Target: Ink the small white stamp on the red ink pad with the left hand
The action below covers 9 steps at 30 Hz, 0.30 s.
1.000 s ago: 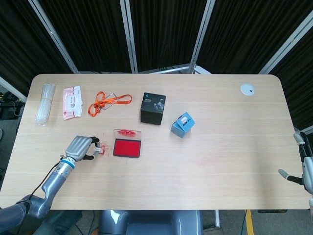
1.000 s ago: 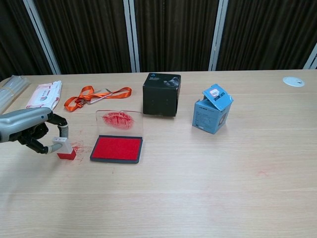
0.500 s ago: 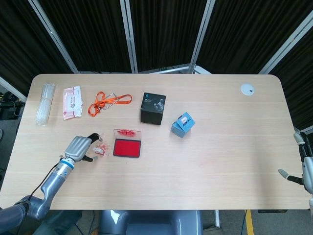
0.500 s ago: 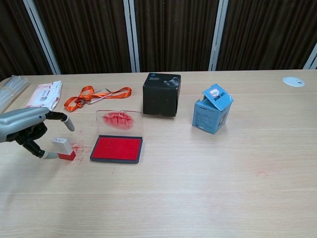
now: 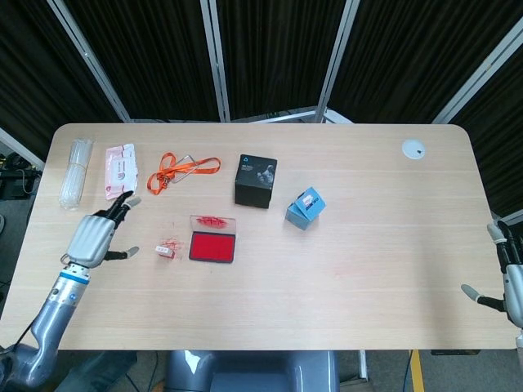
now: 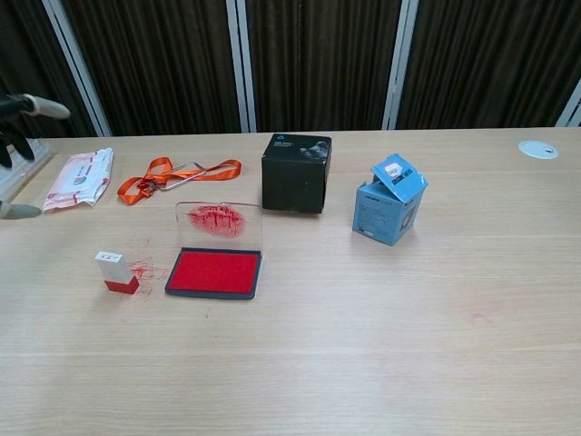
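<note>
**Item: small white stamp, standing free beside the ink pad; left hand empty**

- Small white stamp (image 6: 116,272): upright on the desk (image 5: 368,245), white body uppermost and red base down, just beside the pad at its 9 o'clock, apart from it. Red smears mark the desk around its base.
- Red ink pad (image 6: 214,272): open, its clear lid (image 6: 219,225) standing up along the far edge with ink smudged on it. The inked face lies exposed and unobstructed.
- Left hand (image 5: 94,237): fingers spread, holding nothing, raised clear of the desk at the stamp's 9 o'clock, well apart from it. Only its fingertips show at the left edge of the chest view.
- Right hand (image 5: 505,273): at the desk's 3 o'clock edge, partly out of frame; open and holding nothing.

Handling note (judgement): the stamp is ungrasped, so the step in hand is to draw the left hand back from it. For any new grasp, approach from 9 o'clock, pinch the white upper body on two opposite sides and keep fingers off the red base. Lift straight up, carry toward 3 o'clock over the pad, and stay short of the raised lid at 12 o'clock. Press down squarely so the base inks evenly; a tilted stamp would likely ink only one edge.
</note>
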Tool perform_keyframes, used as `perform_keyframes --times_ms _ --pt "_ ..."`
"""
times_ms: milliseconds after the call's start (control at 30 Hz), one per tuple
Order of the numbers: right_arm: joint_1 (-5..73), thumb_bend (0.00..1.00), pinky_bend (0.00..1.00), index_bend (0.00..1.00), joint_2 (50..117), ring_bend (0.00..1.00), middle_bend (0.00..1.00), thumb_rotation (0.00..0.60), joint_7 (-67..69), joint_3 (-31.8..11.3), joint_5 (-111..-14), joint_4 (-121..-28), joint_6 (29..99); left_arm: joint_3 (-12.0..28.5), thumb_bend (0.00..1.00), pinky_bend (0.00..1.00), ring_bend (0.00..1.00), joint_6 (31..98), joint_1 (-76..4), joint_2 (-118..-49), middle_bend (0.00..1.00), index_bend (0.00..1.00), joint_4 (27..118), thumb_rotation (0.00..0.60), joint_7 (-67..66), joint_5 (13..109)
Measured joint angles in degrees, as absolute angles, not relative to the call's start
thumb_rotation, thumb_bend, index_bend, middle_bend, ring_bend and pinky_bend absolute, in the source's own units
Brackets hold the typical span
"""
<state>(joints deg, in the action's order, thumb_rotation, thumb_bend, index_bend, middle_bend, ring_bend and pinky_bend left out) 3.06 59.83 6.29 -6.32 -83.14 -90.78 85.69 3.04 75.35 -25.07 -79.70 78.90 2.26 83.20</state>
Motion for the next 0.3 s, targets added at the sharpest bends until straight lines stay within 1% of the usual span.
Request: perform_keyframes --times_ms 133,300 --pt "3.01 0.0 0.0 0.0 59.69 0.0 0.0 0.6 6.45 -5.92 -84.13 -91.05 85.93 2.7 0.0 0.0 0.0 79.79 -21.17 -75.0 0.0 0.0 86.21 0.6 -5.33 82.9" --pt "3.11 0.0 0.0 0.0 59.94 0.0 0.0 0.6 5.97 -5.79 -84.73 -90.74 86.29 1.98 0.0 0.0 0.0 84.72 -16.85 -71.36 0.0 0.0 93.0 0.6 -11.61 82.38"
